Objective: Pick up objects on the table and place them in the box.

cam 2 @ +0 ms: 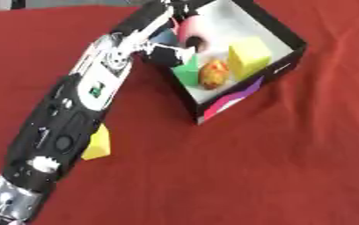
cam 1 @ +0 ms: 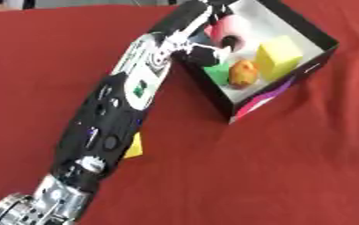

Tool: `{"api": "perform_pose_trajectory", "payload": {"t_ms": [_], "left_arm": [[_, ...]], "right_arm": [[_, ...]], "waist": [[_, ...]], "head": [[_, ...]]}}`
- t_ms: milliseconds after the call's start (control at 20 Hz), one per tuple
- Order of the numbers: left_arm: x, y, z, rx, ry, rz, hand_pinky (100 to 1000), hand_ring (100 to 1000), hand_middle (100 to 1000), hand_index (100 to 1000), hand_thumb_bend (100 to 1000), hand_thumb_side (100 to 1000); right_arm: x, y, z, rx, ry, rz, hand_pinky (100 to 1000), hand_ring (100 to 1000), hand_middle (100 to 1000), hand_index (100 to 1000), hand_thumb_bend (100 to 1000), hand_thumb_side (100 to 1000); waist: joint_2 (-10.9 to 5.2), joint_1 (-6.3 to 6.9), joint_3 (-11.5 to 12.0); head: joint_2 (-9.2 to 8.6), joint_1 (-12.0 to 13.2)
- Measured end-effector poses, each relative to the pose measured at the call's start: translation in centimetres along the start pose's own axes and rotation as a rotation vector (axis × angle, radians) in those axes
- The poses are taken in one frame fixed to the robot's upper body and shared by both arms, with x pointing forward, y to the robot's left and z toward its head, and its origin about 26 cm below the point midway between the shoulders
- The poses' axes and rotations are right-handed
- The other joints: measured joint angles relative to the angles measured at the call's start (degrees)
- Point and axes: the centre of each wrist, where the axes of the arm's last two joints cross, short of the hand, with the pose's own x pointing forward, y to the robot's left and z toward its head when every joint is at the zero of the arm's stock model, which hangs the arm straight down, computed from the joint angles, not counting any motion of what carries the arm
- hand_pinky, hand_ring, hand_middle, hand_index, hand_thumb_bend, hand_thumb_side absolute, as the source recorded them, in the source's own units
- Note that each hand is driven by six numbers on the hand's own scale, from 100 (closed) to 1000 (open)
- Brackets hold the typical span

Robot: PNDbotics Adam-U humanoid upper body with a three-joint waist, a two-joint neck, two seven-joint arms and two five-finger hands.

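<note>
Box sits far-centre; my left hand is over its near-left wall, fingers curled around the pink ring inside it. Yellow piece lies back beside my left forearm, nearer my left hand.

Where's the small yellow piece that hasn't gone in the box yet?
The yellow piece lies on the red tablecloth at lower left, partly hidden beside the robot's left forearm, well short of the box.

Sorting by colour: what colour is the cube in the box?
Yellow cube, clearest in the left eye view.
</note>
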Motion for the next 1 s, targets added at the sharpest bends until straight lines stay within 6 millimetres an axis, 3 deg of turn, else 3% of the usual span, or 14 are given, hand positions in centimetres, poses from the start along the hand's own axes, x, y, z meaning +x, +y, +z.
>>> {"api": "perform_pose_trajectory", "payload": {"t_ms": [150,250,400,600,650,750,850,1000], "left_arm": [[0.01,0.02,0.01,-0.004,-0.003,-0.023,790,770,713,891,100,556],[0.03,0.1,0.06,0.0,-0.007,-0.039,796,774,719,902,140,611],[0.08,0.18,0.14,0.004,-0.014,-0.052,806,781,728,915,197,677],[0.17,0.3,0.24,0.0,-0.027,-0.061,813,786,733,927,217,662],[0.16,0.3,0.26,-0.004,-0.029,-0.062,818,790,737,933,206,584],[0.1,0.34,0.3,-0.015,-0.034,-0.066,828,794,738,940,170,217],[0.02,0.35,0.34,-0.034,-0.037,-0.069,822,788,730,934,158,116],[-0.04,0.35,0.39,-0.057,-0.04,-0.067,817,783,723,928,118,125]], "right_arm": [[0.0,0.0,0.01,0.001,0.001,0.0,1000,728,661,738,100,511],[-0.01,0.0,0.03,0.001,0.001,0.0,1000,728,661,738,100,511],[-0.05,-0.02,0.18,0.002,0.006,0.001,1000,729,661,738,100,510],[-0.09,0.03,0.26,0.004,0.005,0.0,1000,729,661,738,100,510],[-0.1,0.06,0.27,0.004,0.004,-0.001,1000,728,661,738,100,509],[-0.11,0.09,0.28,0.005,0.003,-0.002,1000,728,661,738,100,509],[-0.11,0.09,0.29,0.005,0.002,-0.002,1000,727,660,737,100,509],[-0.11,0.1,0.29,0.005,0.002,-0.002,1000,727,658,736,100,510]], "waist": [[0.0,-0.22,0.2],[-0.01,-0.36,0.3],[-0.06,-0.39,0.5],[-0.23,-0.72,0.6],[-0.23,-0.77,0.6],[-0.23,-0.8,0.6],[-0.23,-0.82,0.7],[-0.23,-0.82,0.7]], "head": [[-0.05,0.1],[-0.07,0.2],[-0.24,0.3],[-0.24,0.4],[-0.24,0.5],[-0.24,0.5],[-0.23,0.5],[-0.13,0.5]]}}
